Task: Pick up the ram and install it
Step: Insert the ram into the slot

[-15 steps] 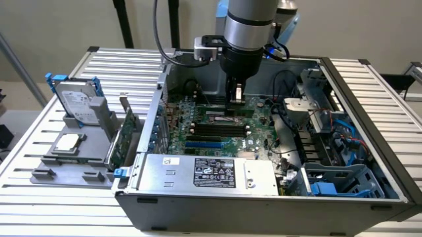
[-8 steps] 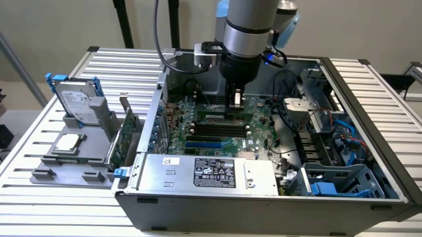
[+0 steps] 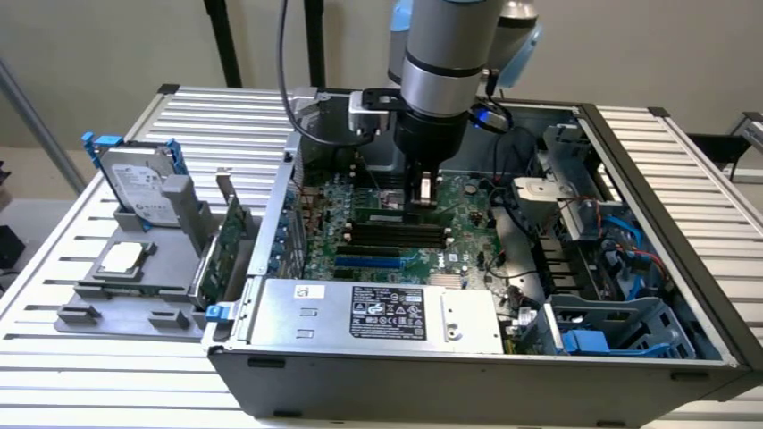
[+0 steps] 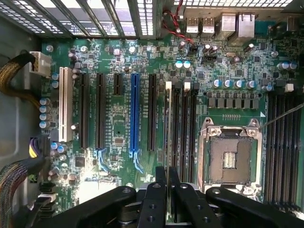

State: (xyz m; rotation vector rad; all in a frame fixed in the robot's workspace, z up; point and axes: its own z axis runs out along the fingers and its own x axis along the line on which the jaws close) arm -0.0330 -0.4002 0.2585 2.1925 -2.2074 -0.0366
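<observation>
Exterior view: the arm reaches down into the open computer case [image 3: 667, 366], and the gripper [image 3: 420, 198] hangs low over the motherboard [image 3: 357, 259], right above the dark memory slots [image 3: 394, 234]. A thin strip sits between the fingers, and that looks like the ram [image 3: 417, 192], carried upright, likely so its edge can meet a slot. Room is tight: the power supply [image 3: 375, 313] lies near, cables crowd the exterior view's right, and the case wall rises at the exterior view's left.

Wrist view: the fingers [image 4: 154, 204] are clamped on the ram [image 4: 168, 142], seen edge-on as a pale line standing along a memory slot [image 4: 176, 128], beside the empty CPU socket [image 4: 229, 154]. Whether it has seated, I can't tell.
</observation>
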